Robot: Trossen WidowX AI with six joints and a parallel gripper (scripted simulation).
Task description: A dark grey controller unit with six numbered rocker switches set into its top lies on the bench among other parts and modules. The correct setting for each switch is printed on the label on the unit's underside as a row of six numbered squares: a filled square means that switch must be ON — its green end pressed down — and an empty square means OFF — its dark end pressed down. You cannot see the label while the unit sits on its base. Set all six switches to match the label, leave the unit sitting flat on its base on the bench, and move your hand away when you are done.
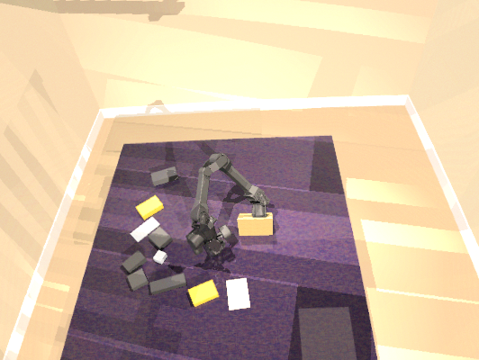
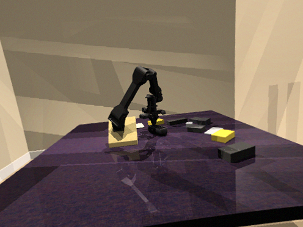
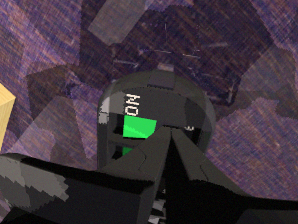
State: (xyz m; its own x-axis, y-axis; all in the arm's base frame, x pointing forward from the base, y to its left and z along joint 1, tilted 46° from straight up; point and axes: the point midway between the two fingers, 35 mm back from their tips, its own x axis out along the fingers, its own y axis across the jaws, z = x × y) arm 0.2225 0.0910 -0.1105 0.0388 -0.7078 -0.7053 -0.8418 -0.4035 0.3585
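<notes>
Carefully now: your gripper (image 3: 162, 183), jaws together on nothing, hovers mid-bench over a dark round-looking part (image 3: 156, 119) showing a green rocker end (image 3: 139, 127). Whether it's the controller, you cannot tell; press squarely, lightly.

Around me stand plain beige walls (image 2: 85, 24) crossed by broad slanting bands of light and shadow, paler and warmer in the top view. Below lies a tan floor (image 1: 405, 216) striped with bright patches of light, edged by a low white skirting border (image 1: 252, 104). The dark purple glossy bench top (image 2: 156, 181) under me carries soft angular shadows and faint reflections, with a dim grey rectangular patch near one corner.
</notes>
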